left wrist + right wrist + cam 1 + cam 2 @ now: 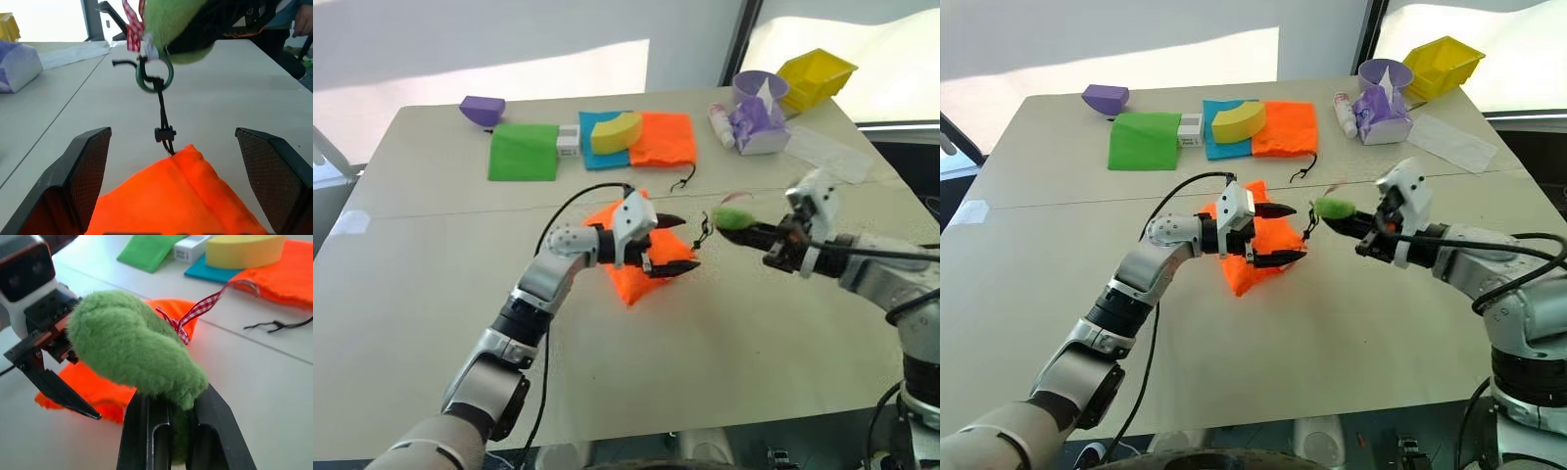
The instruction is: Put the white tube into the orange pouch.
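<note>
The orange pouch [641, 257] lies near the middle of the desk [431, 294], bunched up, with its neck turned toward the right edge. A black cord [163, 113] runs taut from that neck to a green ring and on to the green pom-pom [1336, 208], which hangs above the desk surface.

The right hand [1344, 219] is closed on the pom-pom, its two fingers clamped around the fuzzy ball's lower part. A scrap of red-and-white checked ribbon [201, 308] trails from the pom-pom.

The left hand [674, 244] points across the desk toward the right edge, jaws spread wide and holding nothing. One finger sits above the pouch's neck and the other below it, so the neck lies between them; contact with the fabric cannot be confirmed.

The white tube [720, 125] lies near the far right corner, just beside a purple-and-white box [759, 129], well apart from both hands.

Along the far edge sit a green cloth [523, 152], a blue cloth [592, 147] with a yellow wedge [616, 132] on it, and a second orange pouch [664, 139].
</note>
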### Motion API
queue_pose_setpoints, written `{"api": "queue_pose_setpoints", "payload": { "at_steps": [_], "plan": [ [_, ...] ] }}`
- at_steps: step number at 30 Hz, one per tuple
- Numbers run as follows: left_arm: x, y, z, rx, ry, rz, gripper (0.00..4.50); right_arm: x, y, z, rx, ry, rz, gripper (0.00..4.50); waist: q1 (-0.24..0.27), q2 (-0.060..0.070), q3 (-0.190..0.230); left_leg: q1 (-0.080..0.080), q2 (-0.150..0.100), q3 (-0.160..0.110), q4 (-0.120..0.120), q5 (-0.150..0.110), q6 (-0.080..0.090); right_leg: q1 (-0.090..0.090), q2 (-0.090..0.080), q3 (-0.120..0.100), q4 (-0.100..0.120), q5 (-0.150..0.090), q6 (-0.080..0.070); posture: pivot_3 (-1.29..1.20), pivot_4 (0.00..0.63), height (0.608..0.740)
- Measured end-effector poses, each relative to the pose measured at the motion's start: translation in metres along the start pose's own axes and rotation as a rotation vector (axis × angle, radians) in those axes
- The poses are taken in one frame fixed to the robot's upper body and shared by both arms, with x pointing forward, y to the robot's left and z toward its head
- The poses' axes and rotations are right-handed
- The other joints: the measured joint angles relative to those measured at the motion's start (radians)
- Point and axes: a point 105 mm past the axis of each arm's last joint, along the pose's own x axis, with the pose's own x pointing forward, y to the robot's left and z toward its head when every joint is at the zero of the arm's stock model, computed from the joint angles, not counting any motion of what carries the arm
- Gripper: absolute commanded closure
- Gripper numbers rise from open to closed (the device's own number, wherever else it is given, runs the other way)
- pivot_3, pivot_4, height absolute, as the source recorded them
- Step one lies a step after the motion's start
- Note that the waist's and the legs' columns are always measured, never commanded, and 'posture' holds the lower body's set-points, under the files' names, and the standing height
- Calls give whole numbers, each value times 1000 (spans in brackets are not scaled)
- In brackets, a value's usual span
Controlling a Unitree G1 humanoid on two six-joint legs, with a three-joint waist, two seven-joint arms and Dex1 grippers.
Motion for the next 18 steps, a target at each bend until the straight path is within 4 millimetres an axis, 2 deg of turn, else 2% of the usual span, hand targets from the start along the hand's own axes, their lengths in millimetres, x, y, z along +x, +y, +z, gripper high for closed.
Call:
{"api": "queue_pose_setpoints", "payload": {
  "at_steps": [2,7,12,18],
  "plan": [
    [2,0,3,-11,-25,4,120,0,7,0,21,8,41,4500,0,0,0,0,0,0,0,0,0,0,0,0,0,0,0,0,150,740],
    [2,8,12,-24,-80,50,120,5,20,-20,51,85,96,4500,1,0,0,-1,0,0,2,0,0,0,0,0,0,1,1,0,150,740],
    [16,3,14,-45,-105,32,120,7,21,-8,26,53,105,4500,1,0,0,-1,0,0,7,0,0,3,0,-1,-1,1,1,0,150,740],
    [23,-6,5,-25,-62,-16,120,9,19,-11,39,60,95,4500,1,0,0,-1,0,0,8,0,0,3,0,0,-1,1,0,0,150,740]
  ]
}}
